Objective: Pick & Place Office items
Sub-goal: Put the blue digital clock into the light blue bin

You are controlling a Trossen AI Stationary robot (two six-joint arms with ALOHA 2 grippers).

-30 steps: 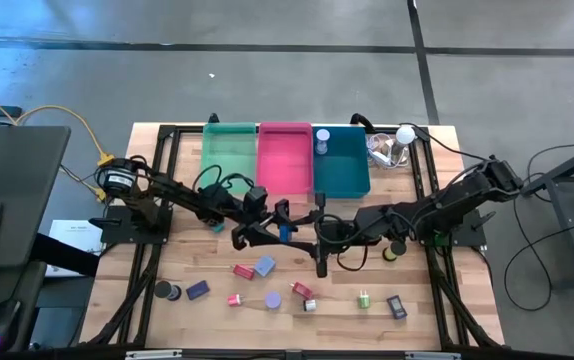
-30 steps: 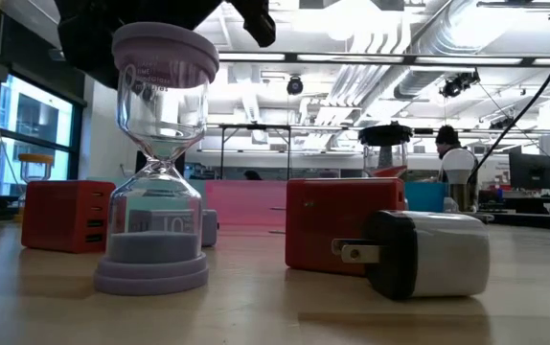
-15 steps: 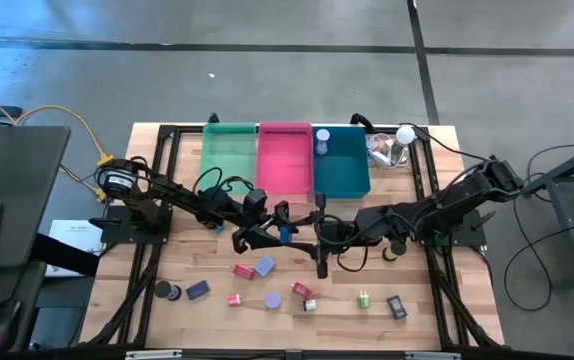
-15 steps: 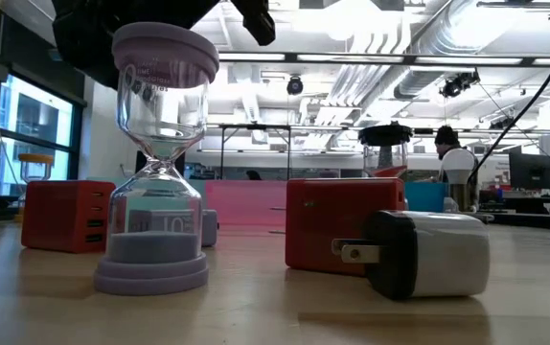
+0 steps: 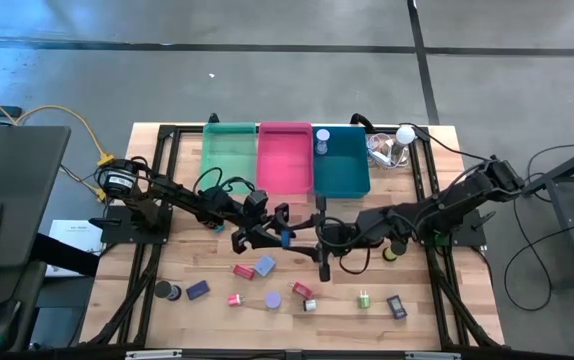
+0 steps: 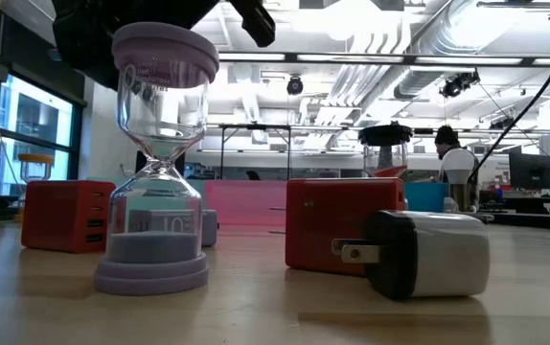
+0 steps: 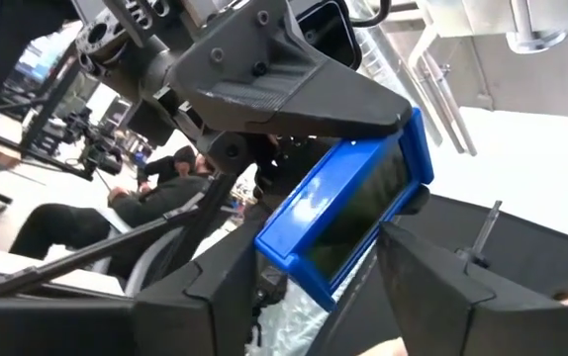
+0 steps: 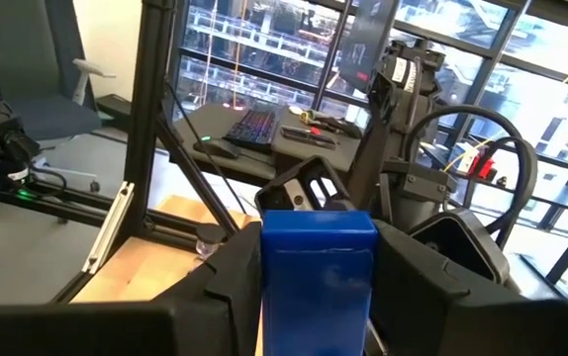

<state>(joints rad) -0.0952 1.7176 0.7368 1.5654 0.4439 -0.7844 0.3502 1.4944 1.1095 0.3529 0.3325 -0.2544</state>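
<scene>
**Blue block pinched between both grippers**

We see the blue block (image 5: 286, 237) mid-table, off the surface, at 6 o'clock from the pink bin (image 5: 284, 158). Left gripper (image 5: 279, 234) clamps it from 9 o'clock; right gripper (image 5: 307, 238) grips it from 3 o'clock.

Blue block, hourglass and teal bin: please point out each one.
Blue block (image 8: 318, 259): right wrist view, its front face.
Hourglass (image 6: 156, 158): low view, its glass neck.
Teal bin (image 5: 348, 168): high view, its bare floor.
</scene>
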